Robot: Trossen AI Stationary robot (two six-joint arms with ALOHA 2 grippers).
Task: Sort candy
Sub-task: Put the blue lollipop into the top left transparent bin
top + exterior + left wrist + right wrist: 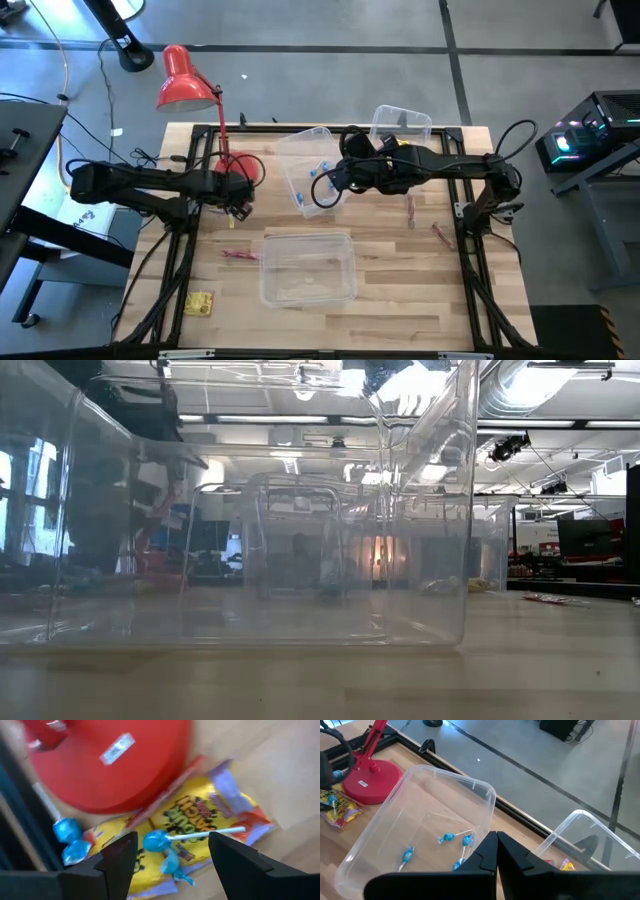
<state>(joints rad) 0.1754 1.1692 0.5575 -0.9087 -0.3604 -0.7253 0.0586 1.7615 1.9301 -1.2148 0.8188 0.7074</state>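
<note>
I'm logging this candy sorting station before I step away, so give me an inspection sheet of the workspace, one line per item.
Surface: wooden table, bare at the front right.
Job's things: blue lollipops lie in one clear bin; a blue lollipop rests on a yellow packet by the lamp base; red-pink sticks and another yellow packet lie loose.
Clutter: red desk lamp; front bin; back bin.
Grippers: left gripper open over the lollipop; right gripper shut above the lollipop bin.
Cables: black loops at the table's back right.
Surroundings: grey floor, lit computer case.
</note>
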